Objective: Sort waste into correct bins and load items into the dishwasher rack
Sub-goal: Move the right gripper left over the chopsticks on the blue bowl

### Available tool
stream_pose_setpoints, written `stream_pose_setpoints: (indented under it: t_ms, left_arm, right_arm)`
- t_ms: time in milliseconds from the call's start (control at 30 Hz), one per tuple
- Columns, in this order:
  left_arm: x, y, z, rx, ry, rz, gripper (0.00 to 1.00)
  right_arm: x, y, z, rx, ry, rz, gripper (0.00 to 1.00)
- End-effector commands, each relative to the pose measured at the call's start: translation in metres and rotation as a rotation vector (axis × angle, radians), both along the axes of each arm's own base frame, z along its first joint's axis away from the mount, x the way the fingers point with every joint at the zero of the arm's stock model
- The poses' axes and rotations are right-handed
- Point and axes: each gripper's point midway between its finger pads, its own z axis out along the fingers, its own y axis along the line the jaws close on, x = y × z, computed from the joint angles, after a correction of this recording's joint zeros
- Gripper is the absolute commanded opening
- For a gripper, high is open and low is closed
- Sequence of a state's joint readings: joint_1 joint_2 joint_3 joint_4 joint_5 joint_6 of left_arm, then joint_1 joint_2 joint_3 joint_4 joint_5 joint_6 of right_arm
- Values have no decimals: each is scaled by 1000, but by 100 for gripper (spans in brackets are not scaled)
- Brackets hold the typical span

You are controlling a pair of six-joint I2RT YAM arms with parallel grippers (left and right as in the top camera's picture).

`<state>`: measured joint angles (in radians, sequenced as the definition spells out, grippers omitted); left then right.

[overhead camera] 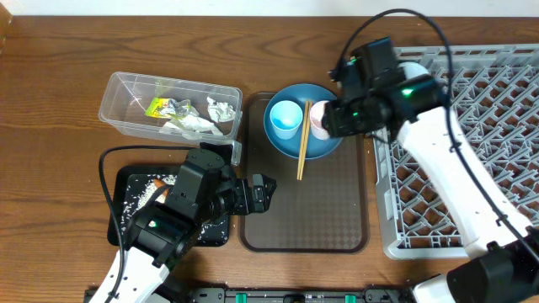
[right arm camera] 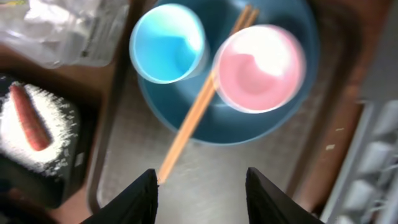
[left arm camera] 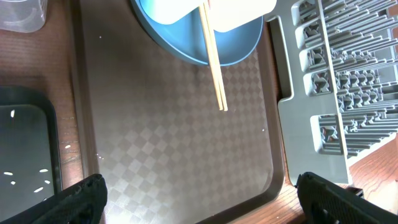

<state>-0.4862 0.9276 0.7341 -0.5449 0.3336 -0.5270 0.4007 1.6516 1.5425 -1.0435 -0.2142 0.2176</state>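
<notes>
One dishwasher rack [overhead camera: 497,109] fills the right edge of the tabletop, and I make out no plate or cup on its pegs. A pale rounded shape at its far-left corner, half hidden by the right arm, may be the bowl; I cannot tell. One brown serving tray [overhead camera: 312,210] lies at the middle of the tabletop. It carries one dark-blue plate [overhead camera: 324,145] at its far end.

Two bins sit on the left side. The clear tub [overhead camera: 118,105] is toward the far edge and the black tray [overhead camera: 126,210] is toward the near-left corner. Two cups stand on the plate, one light-blue cup [overhead camera: 284,118] and one pink cup [right arm camera: 260,67]. Two chopsticks [overhead camera: 301,147] lie between them, their ends reaching out onto the serving tray.

Three waste pieces rest in the tub: one yellow-green wrapper [overhead camera: 160,107], one tissue [overhead camera: 192,126] and what looks like the foil [overhead camera: 221,109]. One carrot piece [right arm camera: 28,118] lies on the many rice grains [right arm camera: 59,124] in the black tray.

Sorting therefore looks finished, apart from a few pale specks on the serving tray. Loading is what remains: plate, both cups and chopsticks.

The right tool [right arm camera: 200,177] hovers above the cups, its jaws apart and empty. The left tool [left arm camera: 199,186] is spread wide over the near end of the serving tray, holding nothing.
</notes>
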Motion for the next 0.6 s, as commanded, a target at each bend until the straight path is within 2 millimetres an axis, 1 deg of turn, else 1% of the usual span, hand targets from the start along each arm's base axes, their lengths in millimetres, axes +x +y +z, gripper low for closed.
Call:
stream_pose_setpoints:
  t_ms: [0,167,333,467,567]
  left_arm:
    - [2,2,1,3,-6,7,100]
    - [2,2,1,3,-6,8,100]
    - [2,2,1,3,-6,8,100]
    - [2,2,1,3,-6,8,100]
    - [2,2,1,3,-6,7,100]
  right_arm:
    - [-11,11,1,17,53,-137,43]
    - [-23,17,-13,-45,72,-255,41]
    - [-35,11,-35,-125,89,-355,37]
    - [-39,12,-56,-128,99,-391,35]
    - [-38,15,-71,-102,99,-410,29]
